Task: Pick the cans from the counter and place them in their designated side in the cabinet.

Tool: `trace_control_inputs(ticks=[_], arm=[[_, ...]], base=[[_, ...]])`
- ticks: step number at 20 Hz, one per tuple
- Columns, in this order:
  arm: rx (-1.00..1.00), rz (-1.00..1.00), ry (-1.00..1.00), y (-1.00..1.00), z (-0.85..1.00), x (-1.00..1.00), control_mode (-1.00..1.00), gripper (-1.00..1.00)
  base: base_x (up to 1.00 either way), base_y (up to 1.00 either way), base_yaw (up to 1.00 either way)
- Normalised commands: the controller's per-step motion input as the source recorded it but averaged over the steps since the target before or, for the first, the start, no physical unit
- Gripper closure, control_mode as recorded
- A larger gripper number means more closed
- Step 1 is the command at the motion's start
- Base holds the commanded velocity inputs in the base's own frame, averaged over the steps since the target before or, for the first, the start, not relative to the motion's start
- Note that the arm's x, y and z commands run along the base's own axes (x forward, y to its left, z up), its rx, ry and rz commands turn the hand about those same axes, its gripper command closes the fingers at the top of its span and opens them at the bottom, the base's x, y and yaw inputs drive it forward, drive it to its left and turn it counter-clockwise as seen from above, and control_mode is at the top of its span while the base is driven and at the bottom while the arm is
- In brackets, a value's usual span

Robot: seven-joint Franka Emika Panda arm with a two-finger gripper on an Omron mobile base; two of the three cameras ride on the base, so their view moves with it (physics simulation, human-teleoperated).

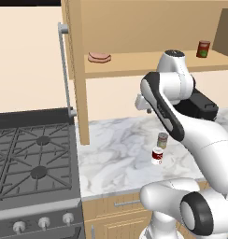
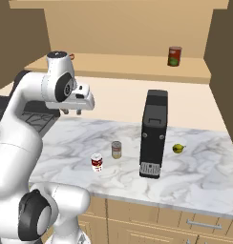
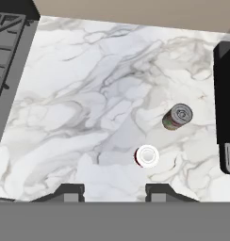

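Two cans stand upright on the white marble counter: a red one with a white band and, just behind it, a grey-olive one. My gripper hangs high above the counter and points down, with its fingers apart and nothing between them. In the hand view the red can lies a little above and right of the fingertips. The light-wood cabinet is open above, its door swung out to the left.
A darker red can with a green patch stands on the cabinet shelf's right side, a pink slab on its left. A black coffee machine and a small yellow-green fruit sit right of the cans. The gas stove borders the counter's left.
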Motion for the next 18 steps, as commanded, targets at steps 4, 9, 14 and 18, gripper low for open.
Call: trace_control_inputs(ticks=[4,9,14,18], arm=[[0.0,0.0,0.0,0.03,0.0,-0.02,-1.0,-1.0],[0.0,0.0,0.0,0.0,-0.16,-0.13,-1.0,-1.0],[0.0,0.0,0.0,-0.03,-0.2,-0.13,-1.0,-1.0],[-0.01,0.0,0.0,0.0,-0.19,-0.12,-1.0,-1.0]], base=[[0.0,0.0,0.0],[0.0,0.0,0.0],[0.0,0.0,0.0],[0.0,0.0,0.0]])
